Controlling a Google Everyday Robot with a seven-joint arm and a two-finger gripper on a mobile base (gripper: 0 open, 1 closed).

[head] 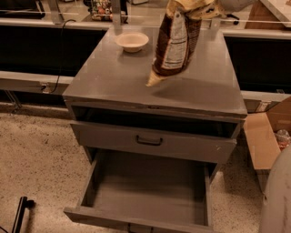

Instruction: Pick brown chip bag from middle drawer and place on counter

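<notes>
The brown chip bag (175, 45) hangs upright from its cream top, over the middle of the counter (109, 77). Its lower cream corner points down-left, just above or touching the counter; I cannot tell which. My gripper (202, 5) is at the top edge of the view, shut on the bag's top, with the pale arm running off to the right. The middle drawer (150, 191) is pulled out below and its grey floor is bare.
A small cream bowl (132, 42) sits at the counter's back left. A shallower drawer front with a dark handle (149, 141) is above the open drawer. An open cardboard box (266, 136) stands on the floor to the right. A black object (20, 214) is at bottom left.
</notes>
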